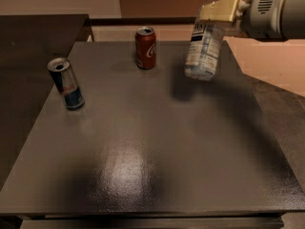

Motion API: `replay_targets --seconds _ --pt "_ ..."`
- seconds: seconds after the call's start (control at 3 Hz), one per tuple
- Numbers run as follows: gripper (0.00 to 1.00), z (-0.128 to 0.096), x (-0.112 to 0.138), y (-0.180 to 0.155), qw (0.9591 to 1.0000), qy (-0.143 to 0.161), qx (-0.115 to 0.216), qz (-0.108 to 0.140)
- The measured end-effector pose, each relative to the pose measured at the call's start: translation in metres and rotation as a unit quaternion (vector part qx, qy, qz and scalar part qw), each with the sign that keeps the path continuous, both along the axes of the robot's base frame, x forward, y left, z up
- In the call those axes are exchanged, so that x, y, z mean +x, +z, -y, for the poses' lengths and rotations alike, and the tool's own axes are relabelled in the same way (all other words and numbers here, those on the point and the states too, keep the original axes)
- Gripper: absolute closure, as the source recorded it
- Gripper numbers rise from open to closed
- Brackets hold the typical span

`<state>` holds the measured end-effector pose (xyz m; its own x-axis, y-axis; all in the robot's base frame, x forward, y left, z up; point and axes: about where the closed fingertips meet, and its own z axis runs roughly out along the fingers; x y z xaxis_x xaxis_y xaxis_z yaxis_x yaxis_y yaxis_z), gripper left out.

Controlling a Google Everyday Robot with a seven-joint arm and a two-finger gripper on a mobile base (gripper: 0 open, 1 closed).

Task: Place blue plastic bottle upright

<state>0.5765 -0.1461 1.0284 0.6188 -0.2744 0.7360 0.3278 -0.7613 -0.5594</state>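
The blue plastic bottle is clear with a white cap and a white label with bluish print. It hangs nearly upright, cap up and tilted slightly, above the far right part of the dark table. My gripper is shut on the bottle's upper body below the cap, at the top right of the camera view. The bottle's base is off the table; its shadow falls on the surface below it.
A red cola can stands upright at the far middle of the table, left of the bottle. A blue-and-silver slim can stands near the left edge. A darker table adjoins on the left.
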Motion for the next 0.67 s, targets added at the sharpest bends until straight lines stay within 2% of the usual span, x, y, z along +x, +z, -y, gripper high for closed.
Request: replay_targets --seconds 0.33,0.67 --pt "1.00 0.010 -0.006 -0.010 0.9981 0.025 -0.016 0.053" --pt "1.00 0.021 -0.014 -0.027 0.9908 0.022 -0.050 0.124"
